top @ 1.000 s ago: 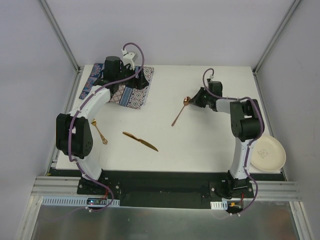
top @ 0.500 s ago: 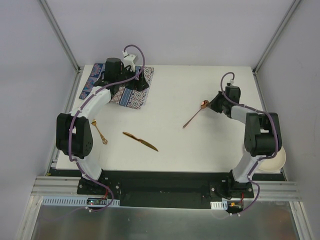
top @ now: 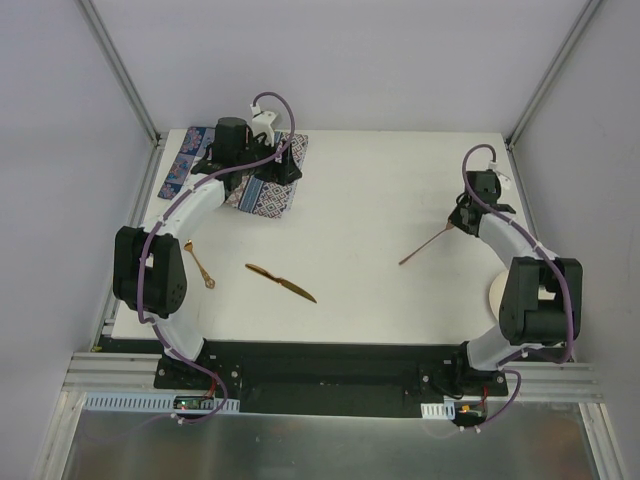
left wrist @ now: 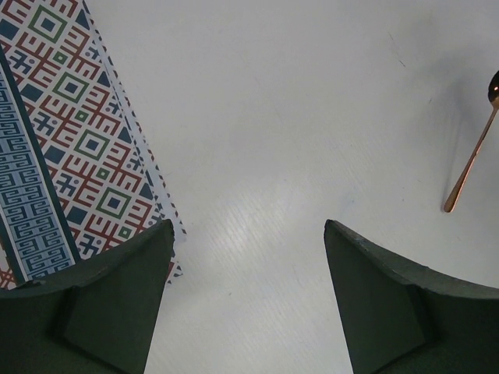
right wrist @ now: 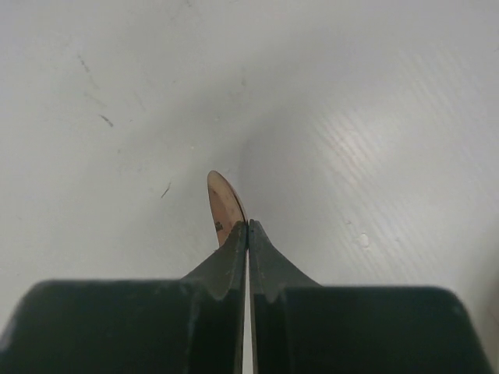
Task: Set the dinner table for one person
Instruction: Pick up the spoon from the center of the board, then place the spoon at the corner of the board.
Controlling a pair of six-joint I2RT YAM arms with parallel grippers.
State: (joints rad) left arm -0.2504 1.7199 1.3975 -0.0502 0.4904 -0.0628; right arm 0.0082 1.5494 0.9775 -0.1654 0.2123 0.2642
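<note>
Overhead plus two close wrist views onto table

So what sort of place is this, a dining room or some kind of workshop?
Probably a robotics lab test cell, not a dining room: a large flat white tabletop edged by aluminium frame rails, blank grey wall panels around it, and a white-and-black left arm and right arm bolted at its near edge.
</note>
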